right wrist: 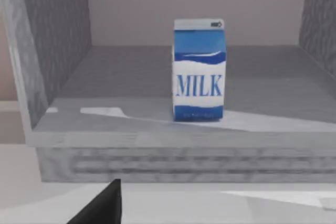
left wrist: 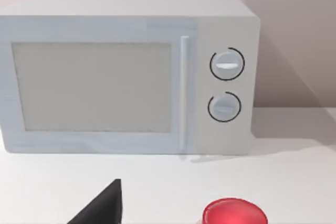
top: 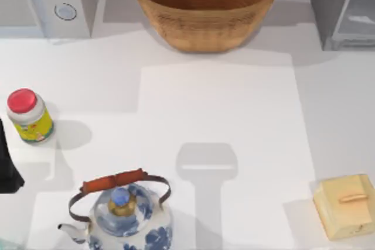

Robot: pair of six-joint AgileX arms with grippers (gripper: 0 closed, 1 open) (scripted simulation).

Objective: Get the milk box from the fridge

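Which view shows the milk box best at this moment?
The right wrist view: the milk box stands upright on the floor of the open fridge, label facing the camera. The top view catches the fridge at the table's far right corner.

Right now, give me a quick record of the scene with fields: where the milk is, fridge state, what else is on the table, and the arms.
milk: upright carton on the fridge floor, nothing touching it
fridge: top right of table, interior open toward the right wrist camera
left side: microwave, red-lidded jar
middle back: basket
front: kettle, yellow box
left arm: at the left edge beside the jar
right arm: facing the fridge
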